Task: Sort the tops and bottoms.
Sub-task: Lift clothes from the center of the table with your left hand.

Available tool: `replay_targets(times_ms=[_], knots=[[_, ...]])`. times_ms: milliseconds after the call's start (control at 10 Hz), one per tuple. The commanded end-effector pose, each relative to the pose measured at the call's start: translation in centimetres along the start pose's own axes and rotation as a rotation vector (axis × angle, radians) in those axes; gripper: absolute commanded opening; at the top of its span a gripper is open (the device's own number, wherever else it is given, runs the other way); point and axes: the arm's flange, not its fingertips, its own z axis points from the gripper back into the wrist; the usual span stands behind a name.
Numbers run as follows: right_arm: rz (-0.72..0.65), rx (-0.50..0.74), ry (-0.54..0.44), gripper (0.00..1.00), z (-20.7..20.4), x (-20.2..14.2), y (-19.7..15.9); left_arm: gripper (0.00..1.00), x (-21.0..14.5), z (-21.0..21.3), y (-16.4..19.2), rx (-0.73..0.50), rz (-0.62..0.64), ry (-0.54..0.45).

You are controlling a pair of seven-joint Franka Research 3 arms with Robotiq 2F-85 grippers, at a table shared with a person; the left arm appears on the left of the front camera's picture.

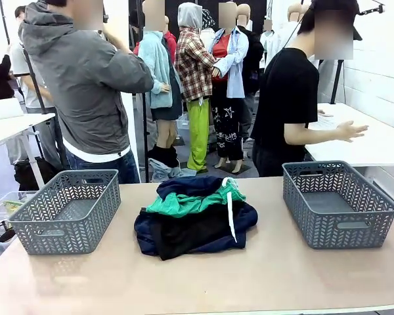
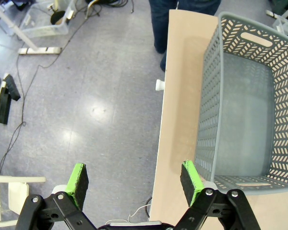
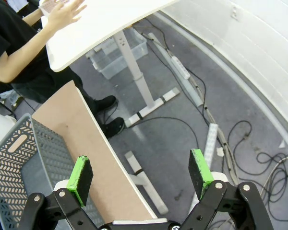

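1. My left gripper stands wide open with nothing between its green pads. It hangs over the left edge of the tan tabletop. One pad is above the grey floor and the other is above the table, just beside a corner of the left grey plastic lattice basket.
2. My right gripper is spread just as wide and holds nothing. Below it I see the table's right edge, grey floor strewn with cables, and part of the right grey plastic lattice basket.
3. The bottoms, a bright green soft cloth garment with a gathered waistband, lie in the middle of the table. They rest on top of a heap of dark navy and black clothes, between the two baskets and well apart from both.
4. A long white drawstring cord trails from the green garment down the front of the heap, across the dark cloth.
5. From the front, both baskets sit upright near the table's two ends, and I can see the bare floor inside each.
6. A person in a black T-shirt stands past the far right corner, one hand spread over a white side table.
7. A person in a grey jacket stands at the far left, back turned.
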Motion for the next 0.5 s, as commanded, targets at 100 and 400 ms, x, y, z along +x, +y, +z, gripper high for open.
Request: replay_targets(times_ms=[100, 400], knots=[[-0.004, -0.005, 0.004, 1.00, 0.16, 0.03, 0.22, 1.00, -0.26, 0.11, 0.09, -0.001, 0.004, -0.002], [-0.004, -0.005, 0.004, 1.00, 0.16, 0.03, 0.22, 1.00, -0.26, 0.11, 0.09, -0.001, 0.004, -0.002]])
